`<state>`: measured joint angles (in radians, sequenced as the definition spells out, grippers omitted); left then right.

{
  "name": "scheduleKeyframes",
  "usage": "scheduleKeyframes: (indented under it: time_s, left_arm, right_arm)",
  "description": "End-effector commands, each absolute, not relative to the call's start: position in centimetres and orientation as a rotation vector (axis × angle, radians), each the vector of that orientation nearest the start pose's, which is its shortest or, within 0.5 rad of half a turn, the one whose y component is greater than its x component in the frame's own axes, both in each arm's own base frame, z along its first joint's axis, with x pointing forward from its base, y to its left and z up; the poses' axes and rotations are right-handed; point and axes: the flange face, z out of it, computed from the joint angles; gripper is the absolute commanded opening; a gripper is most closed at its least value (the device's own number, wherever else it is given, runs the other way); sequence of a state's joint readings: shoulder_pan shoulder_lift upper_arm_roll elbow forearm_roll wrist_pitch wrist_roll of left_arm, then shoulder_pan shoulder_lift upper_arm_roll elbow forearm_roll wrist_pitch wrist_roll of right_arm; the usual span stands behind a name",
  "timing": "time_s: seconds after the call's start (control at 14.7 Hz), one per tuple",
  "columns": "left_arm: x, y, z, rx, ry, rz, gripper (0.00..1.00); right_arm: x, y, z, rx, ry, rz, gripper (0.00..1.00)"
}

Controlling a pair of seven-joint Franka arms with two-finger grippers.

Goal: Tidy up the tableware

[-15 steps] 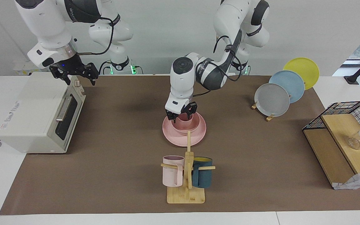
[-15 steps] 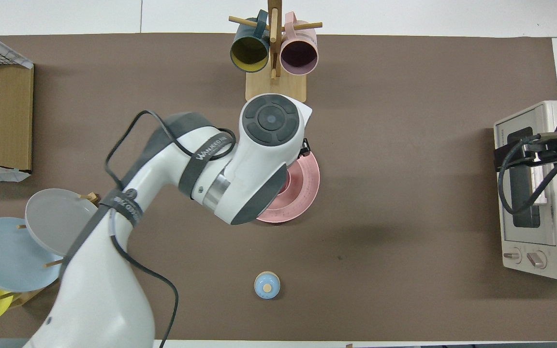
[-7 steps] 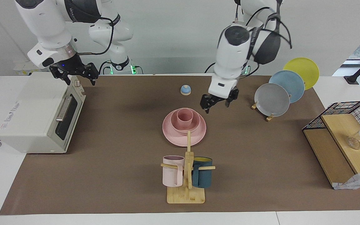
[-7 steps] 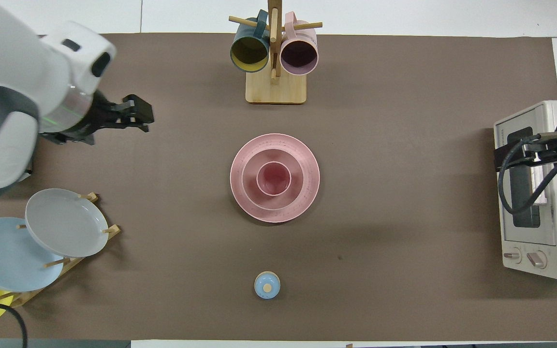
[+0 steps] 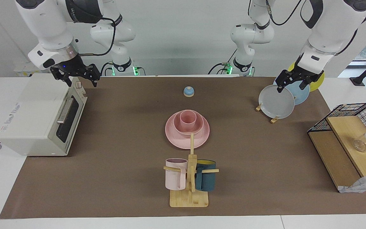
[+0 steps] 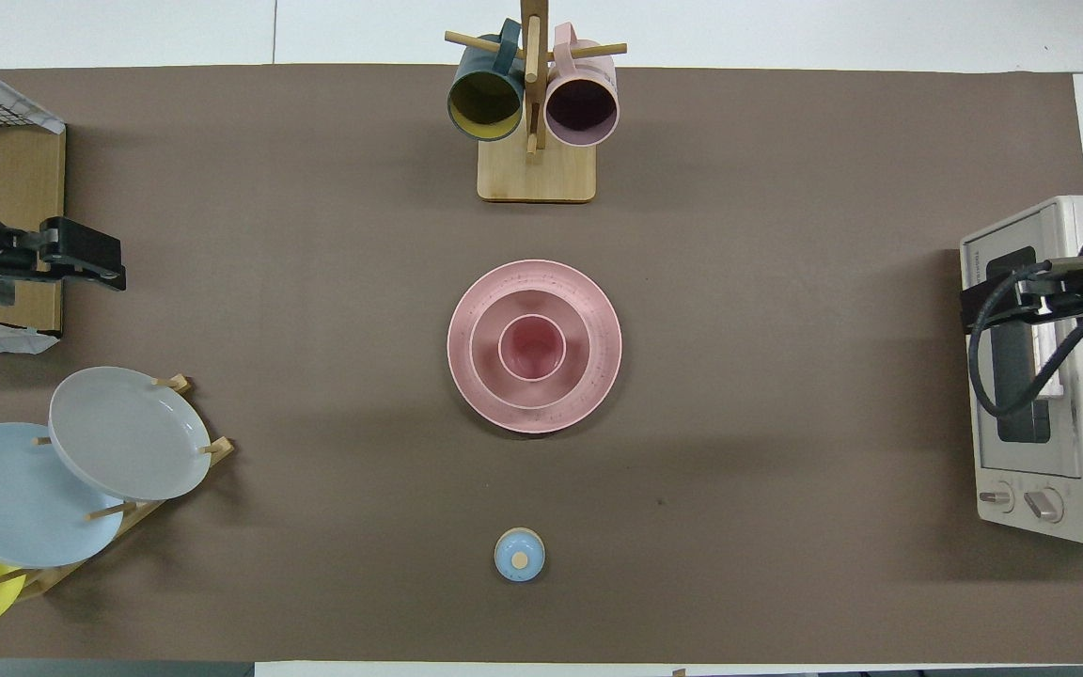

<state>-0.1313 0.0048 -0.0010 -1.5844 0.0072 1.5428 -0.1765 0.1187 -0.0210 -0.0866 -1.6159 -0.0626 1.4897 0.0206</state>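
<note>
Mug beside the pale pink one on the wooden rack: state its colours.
Dark teal mug outside, yellow inside; overhead view shows it best.

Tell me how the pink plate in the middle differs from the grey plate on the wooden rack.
The pink plate lies flat on the mat; the grey plate leans tilted in its rack. The pink plate carries a bowl with a cup inside; the grey plate holds nothing. Both are round.

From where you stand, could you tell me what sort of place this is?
Probably a robotics lab staged as a kitchen: a toaster oven at the right arm's end, a mug tree, and a rack of plates sit on a brown mat between two arms.
</note>
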Motion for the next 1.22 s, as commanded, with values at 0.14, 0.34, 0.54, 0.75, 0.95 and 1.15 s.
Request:
scheduleKeyframes:
  time_s: [0.14,0.34,0.54,0.75,0.95,1.15]
  left_arm:
    - [52.5,-7.3,59.5,-3.133,-0.047,-0.019,1.00]
    - [52.8,-6.4,60.0,-3.137,-0.069,-0.044,1.00]
    - [53.3,-5.6,61.0,-3.147,-0.102,-0.033,1.00]
    - [54.0,-5.4,63.4,-3.134,-0.105,0.091,1.00]
    - [53.8,-5.6,62.3,-3.138,-0.089,0.087,1.00]
    - [53.6,-5.6,61.7,-3.141,-0.092,0.059,1.00]
  right_arm:
    - [53.5,0.6,61.0,-3.180,-0.039,0.175,1.00]
    - [53.5,0.6,61.1,-3.180,-0.039,0.173,1.00]
    - [53.5,0.6,61.1,-3.180,-0.039,0.173,1.00]
    - [53.5,0.6,61.1,-3.180,-0.039,0.173,1.00]
    - [53.5,0.6,61.1,-3.180,-0.039,0.173,1.00]
    - [53.5,0.6,61.1,-3.180,-0.039,0.173,1.00]
